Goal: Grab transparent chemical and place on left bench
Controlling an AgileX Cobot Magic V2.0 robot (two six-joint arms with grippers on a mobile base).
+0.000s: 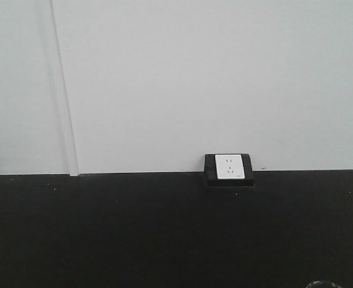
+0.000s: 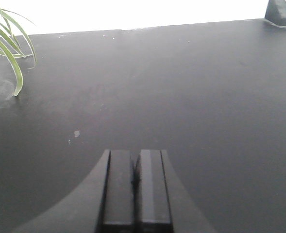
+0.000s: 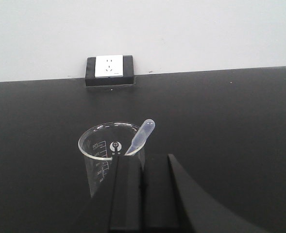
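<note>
The transparent chemical is a small clear beaker (image 3: pixel 106 150) with printed markings and a plastic dropper (image 3: pixel 140 136) leaning in it. It stands upright over the right part of the black bench. My right gripper (image 3: pixel 143 160) has its two fingers pressed together at the beaker's near right rim and looks shut on the glass wall. The left finger hides part of the beaker's front. The beaker's rim barely shows at the bottom edge of the front view (image 1: pixel 323 284). My left gripper (image 2: pixel 136 154) is shut and empty, low over the bare black worktop (image 2: pixel 206 97).
A black-framed white wall socket (image 1: pixel 228 168) sits where the bench meets the white wall, also in the right wrist view (image 3: pixel 109 69). Green plant leaves (image 2: pixel 9 43) hang over the bench at the far left of the left wrist view.
</note>
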